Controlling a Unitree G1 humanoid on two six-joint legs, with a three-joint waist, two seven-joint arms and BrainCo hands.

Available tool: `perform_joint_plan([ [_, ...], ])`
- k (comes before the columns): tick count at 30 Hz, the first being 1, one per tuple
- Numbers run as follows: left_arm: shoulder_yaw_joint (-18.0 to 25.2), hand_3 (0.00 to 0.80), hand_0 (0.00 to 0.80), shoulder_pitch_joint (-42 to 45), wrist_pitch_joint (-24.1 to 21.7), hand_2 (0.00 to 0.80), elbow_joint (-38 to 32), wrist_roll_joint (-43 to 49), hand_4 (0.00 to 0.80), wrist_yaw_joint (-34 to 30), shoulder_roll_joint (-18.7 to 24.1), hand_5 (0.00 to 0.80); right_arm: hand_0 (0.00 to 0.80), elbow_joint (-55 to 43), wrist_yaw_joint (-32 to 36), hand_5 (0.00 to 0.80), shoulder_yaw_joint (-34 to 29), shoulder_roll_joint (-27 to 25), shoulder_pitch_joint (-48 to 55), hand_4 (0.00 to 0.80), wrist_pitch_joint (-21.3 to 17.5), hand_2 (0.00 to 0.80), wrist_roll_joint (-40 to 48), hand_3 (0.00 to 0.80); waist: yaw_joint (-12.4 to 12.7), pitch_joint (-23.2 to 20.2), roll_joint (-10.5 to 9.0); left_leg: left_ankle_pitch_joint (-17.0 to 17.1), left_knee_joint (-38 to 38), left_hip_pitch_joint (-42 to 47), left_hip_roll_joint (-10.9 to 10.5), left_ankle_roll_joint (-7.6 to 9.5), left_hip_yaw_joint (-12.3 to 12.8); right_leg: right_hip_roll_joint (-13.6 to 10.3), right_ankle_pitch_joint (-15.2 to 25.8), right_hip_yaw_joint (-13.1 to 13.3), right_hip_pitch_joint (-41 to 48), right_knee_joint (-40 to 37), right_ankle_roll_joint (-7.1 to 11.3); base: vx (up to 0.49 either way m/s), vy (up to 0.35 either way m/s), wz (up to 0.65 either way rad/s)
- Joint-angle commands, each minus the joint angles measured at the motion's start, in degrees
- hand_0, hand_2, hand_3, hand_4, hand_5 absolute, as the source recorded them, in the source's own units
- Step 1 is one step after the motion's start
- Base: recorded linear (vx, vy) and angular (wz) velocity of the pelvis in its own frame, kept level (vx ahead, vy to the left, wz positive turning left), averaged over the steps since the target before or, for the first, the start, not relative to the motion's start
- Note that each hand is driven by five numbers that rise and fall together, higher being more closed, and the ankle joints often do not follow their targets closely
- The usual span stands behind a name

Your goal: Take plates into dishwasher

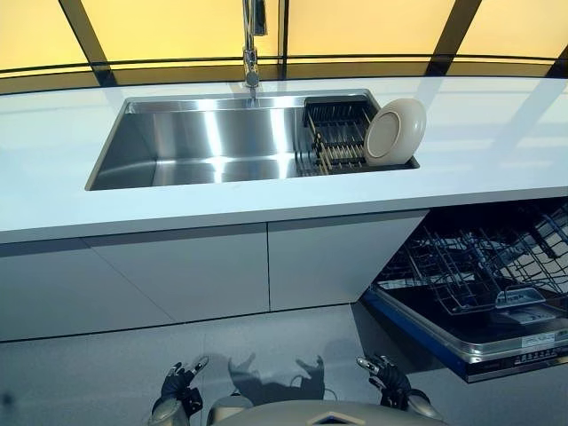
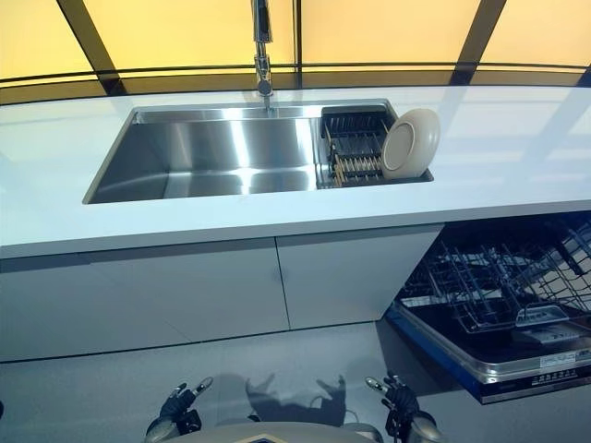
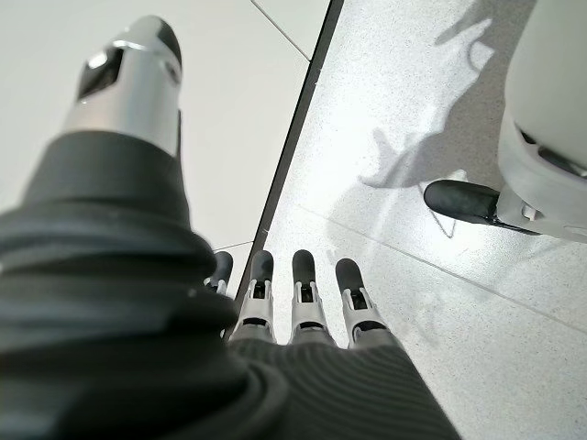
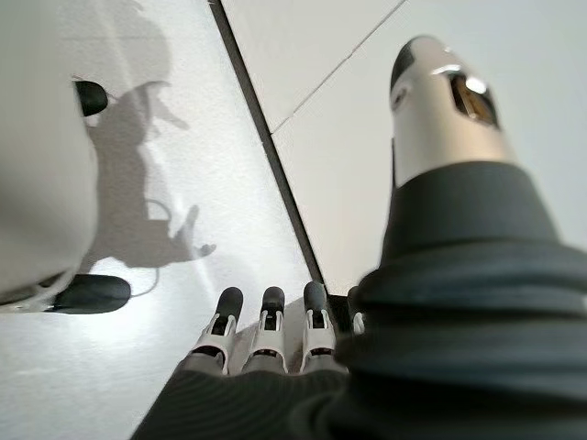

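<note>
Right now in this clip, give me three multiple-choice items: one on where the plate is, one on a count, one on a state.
1. Where is the plate?
A. On the floor
B. Leaning in the rack at the sink's right end
C. In the dishwasher

2. How many plates show?
A. One
B. Three
C. Five

3. What state is the dishwasher in?
A. Shut
B. Open, rack pulled out
C. Not in view

Key: 1 B, it leans on edge in the rack; 2 A, only one cream plate shows; 3 B, its wire rack is exposed lower right.

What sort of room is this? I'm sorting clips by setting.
Most likely a kitchen: a steel sink with a tap set in a white counter, a plate in its rack, and an open dishwasher.
</note>
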Motion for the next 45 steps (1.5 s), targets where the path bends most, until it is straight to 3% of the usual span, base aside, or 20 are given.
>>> perform_joint_plan([
  [1, 0.86, 0.000, 0.000, -3.84, -0.70, 0.000, 1.37, -1.92, 0.000, -0.42, -0.54, 0.000, 0.000, -0.97, 0.51, 0.000, 0.45, 0.31, -5.07, 0.000, -5.10, 0.000, 1.11, 0.000, -0.06, 0.50, 0.85, -3.51, -0.17, 0.98, -5.49, 6.24, 2.35, 3.35, 1.12, 2.38, -3.91, 3.33, -1.92, 0.000, 0.000, 0.00],
  [7, 0.94, 0.000, 0.000, -4.03, 0.62, 0.000, 1.02, -1.59, 0.000, -0.36, -0.31, 0.000, 0.000, -2.99, 2.23, 0.000, -0.15, -0.27, -5.27, 0.000, -9.46, 0.000, 3.94, 0.000, -0.24, 0.59, 0.71, -3.54, -0.17, 1.10, -5.49, 6.31, 2.52, 3.27, 1.23, 2.62, -4.07, 3.62, -1.72, 0.000, 0.000, 0.00],
  [11, 1.39, 0.000, 0.000, -3.07, 0.99, 0.000, -0.18, -1.12, 0.000, -0.52, 0.52, 0.000, 0.000, -14.32, 1.89, 0.000, -0.84, -2.04, -5.19, 0.000, -13.89, 0.000, 5.12, 0.000, -0.63, 1.03, 0.16, -3.58, -0.17, 1.19, -5.22, 6.33, 2.86, 3.23, 1.30, 2.96, -4.42, 4.06, -1.44, 0.000, 0.000, 0.00],
  [14, 2.84, 0.000, 0.000, -1.50, 0.92, 0.000, -1.47, -0.79, 0.000, -0.97, 1.47, 0.000, 0.000, -29.83, -0.75, 0.000, -2.70, -4.69, -4.72, 0.000, -14.25, 0.000, 4.85, 0.000, -1.38, 1.12, -0.38, -3.78, -0.17, 0.91, -4.90, 6.44, 3.43, 3.22, 1.35, 3.44, -5.34, 4.38, -1.20, -0.035, -0.007, -0.04],
  [20, 4.18, 0.000, 0.000, -1.54, 1.89, 0.000, -2.06, -0.22, 0.000, -1.59, 2.41, 0.000, 0.000, -41.94, 0.08, 0.000, -10.52, -10.51, -8.03, 0.000, -17.33, 0.000, 10.74, 0.000, -1.75, 1.08, -0.91, -4.34, -0.04, 0.50, -4.57, 6.55, 4.17, 3.01, 1.27, 3.72, -6.42, 5.02, -0.64, -0.013, 0.020, -0.04],
  [30, 1.99, 0.000, 0.000, -3.09, 2.81, 0.000, -2.45, -0.54, 0.000, -0.78, 2.33, 0.000, 0.000, -38.08, -5.82, 0.000, -16.18, -21.08, -20.08, 0.000, -14.42, 0.000, 17.37, 0.000, 1.15, 2.36, -2.11, -5.41, 1.92, -1.10, -5.30, 7.77, 3.19, 0.89, 4.00, 3.04, -8.84, 8.88, 1.21, -0.003, 0.077, -0.02],
  [35, 1.16, 0.000, 0.000, -4.11, 3.37, 0.000, -2.11, -0.64, 0.000, -0.08, 3.03, 0.000, 0.000, -33.33, -8.15, 0.000, -15.85, -23.12, -24.82, 0.000, -11.84, 0.000, 19.23, 0.000, 2.00, 2.77, -1.58, -4.78, 2.71, -3.07, -5.48, 8.64, 2.89, -0.25, 3.63, 3.41, -11.23, 20.04, 1.35, 0.003, 0.106, 0.04],
  [36, 0.94, 0.000, 0.000, -4.10, 3.67, 0.000, -2.20, -0.17, 0.000, -0.02, 3.28, 0.000, 0.000, -33.50, -8.49, 0.000, -15.62, -23.73, -25.03, 0.000, -10.95, 0.000, 19.48, 0.000, 1.98, 2.91, -1.32, -4.40, 3.03, -3.61, -5.33, 8.49, 3.01, -0.21, 4.50, 3.96, -12.47, 23.65, 1.09, 0.043, 0.063, 0.15],
  [37, 0.90, 0.000, 0.000, -4.07, 4.17, 0.000, -2.34, 0.19, 0.000, 0.44, 3.76, 0.000, 0.000, -34.29, -9.02, 0.000, -15.32, -24.16, -24.22, 0.000, -9.57, 0.000, 19.84, 0.000, 1.52, 3.76, -1.34, -4.36, 3.80, -3.70, -5.33, 8.20, 2.42, -0.56, 8.10, 4.78, -15.20, 26.39, 1.17, 0.087, 0.042, 0.22],
  [41, 1.49, 0.000, 0.000, -3.52, 4.81, 0.000, -2.81, 0.58, 0.000, 1.01, 4.96, 0.000, 0.000, -34.57, -8.74, 0.000, -14.21, -23.43, -23.98, 0.000, -9.90, 0.000, 20.56, 0.000, 0.63, 5.59, -1.86, -5.56, 4.10, -0.31, -4.58, 7.31, 2.70, -3.56, 13.17, 2.85, -17.86, 21.04, 2.11, 0.158, -0.123, 0.14],
  [43, 0.83, 0.000, 0.000, -4.03, 5.50, 0.000, -3.69, 1.53, 0.000, 2.21, 5.61, 0.000, 0.000, -32.48, -8.13, 0.000, -15.17, -24.54, -25.69, 0.000, -9.32, 0.000, 21.13, 0.000, 0.03, 6.87, -1.62, -7.66, 4.57, 2.86, -4.20, 7.29, 0.52, -6.24, 16.58, 2.02, -23.29, 15.47, 3.34, 0.239, -0.246, 0.09],
  [44, 0.76, 0.000, 0.000, -4.11, 5.43, 0.000, -3.67, 1.55, 0.000, 2.34, 5.64, 0.000, 0.000, -32.27, -8.00, 0.000, -15.24, -24.64, -25.84, 0.000, -9.36, 0.000, 21.23, 0.000, -0.01, 6.99, -1.56, -7.85, 4.68, 3.00, -4.13, 7.30, 0.33, -6.36, 16.74, 1.89, -23.36, 15.09, 3.42, 0.301, -0.361, 0.21],
  [45, 0.63, 0.000, 0.000, -4.71, 5.11, 0.000, -3.49, 1.82, 0.000, 2.53, 6.12, 0.000, 0.000, -31.27, -7.93, 0.000, -15.83, -25.52, -27.16, 0.000, -9.12, 0.000, 21.80, 0.000, 0.05, 7.58, -1.43, -9.32, 5.82, 3.99, -3.18, 6.83, -0.43, -8.12, 17.12, 0.39, -24.56, 7.01, 3.59, 0.194, -0.291, 0.27],
])
